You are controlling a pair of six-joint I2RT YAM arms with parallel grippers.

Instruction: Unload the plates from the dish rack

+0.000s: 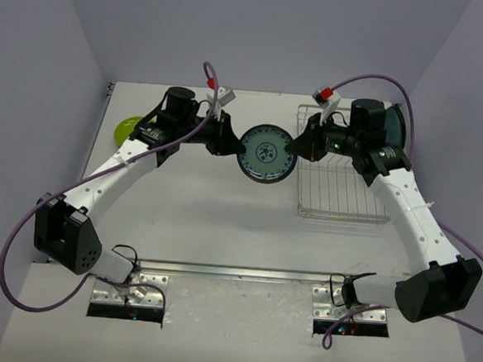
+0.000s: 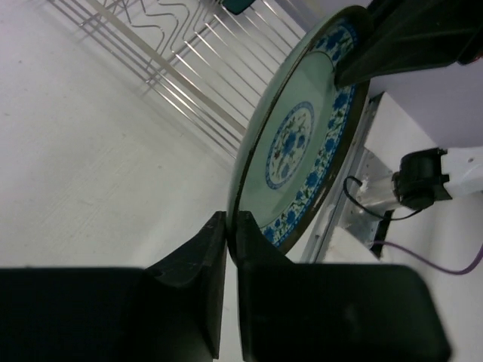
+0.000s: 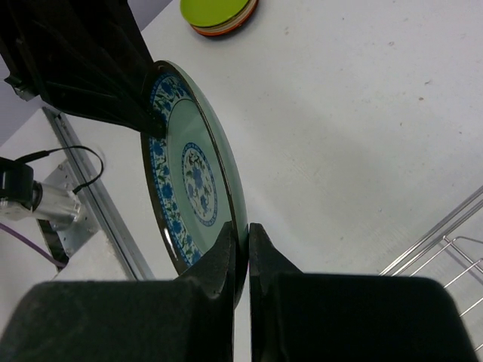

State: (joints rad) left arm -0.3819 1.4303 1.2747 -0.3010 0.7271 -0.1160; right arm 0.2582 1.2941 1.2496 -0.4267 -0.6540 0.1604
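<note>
A round pale-green plate (image 1: 265, 154) with a blue flower pattern and a dark rim hangs upright in the air, just left of the silver wire dish rack (image 1: 341, 184). My left gripper (image 1: 232, 141) is shut on its left rim and my right gripper (image 1: 298, 148) is shut on its right rim. In the left wrist view the plate (image 2: 302, 143) runs at a slant into the left gripper (image 2: 232, 219). In the right wrist view its rim (image 3: 192, 173) sits between the fingers of the right gripper (image 3: 247, 228). A dark-teal plate (image 1: 399, 126) shows at the rack's far right, partly hidden by the right arm.
A stack of small plates with a yellow-green one on top (image 1: 129, 128) lies at the far left of the table, also in the right wrist view (image 3: 219, 13). The rack's wires show in the left wrist view (image 2: 173, 45). Metal base plates (image 1: 125, 297) run along the near edge.
</note>
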